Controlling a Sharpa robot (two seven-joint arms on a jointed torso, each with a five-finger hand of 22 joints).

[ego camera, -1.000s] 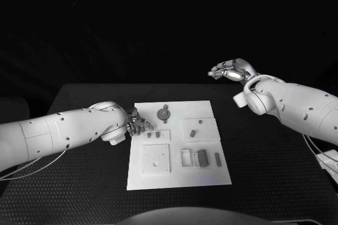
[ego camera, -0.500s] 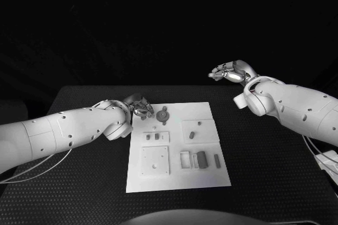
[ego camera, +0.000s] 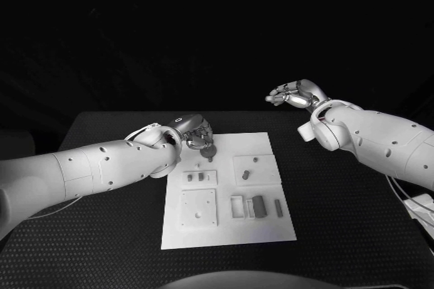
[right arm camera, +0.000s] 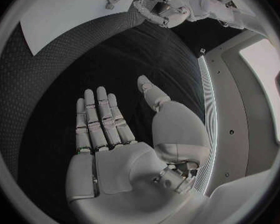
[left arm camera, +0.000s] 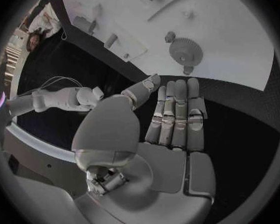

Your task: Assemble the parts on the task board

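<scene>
Left hand (ego camera: 195, 133), partly curled w/ fingers together, empty, sits near gear (ego camera: 209, 150) on board (ego camera: 262, 229); prob approaching it. Next: grasp gear. Right hand (ego camera: 291, 94) spread, empty, well apart.

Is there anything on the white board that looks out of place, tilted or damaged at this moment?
Nothing stands out. The task board lies flat on the table, its small parts sit in or beside their recesses, and the gear lies flat near the far edge. The left hand hovers there; I see no damage.
</scene>
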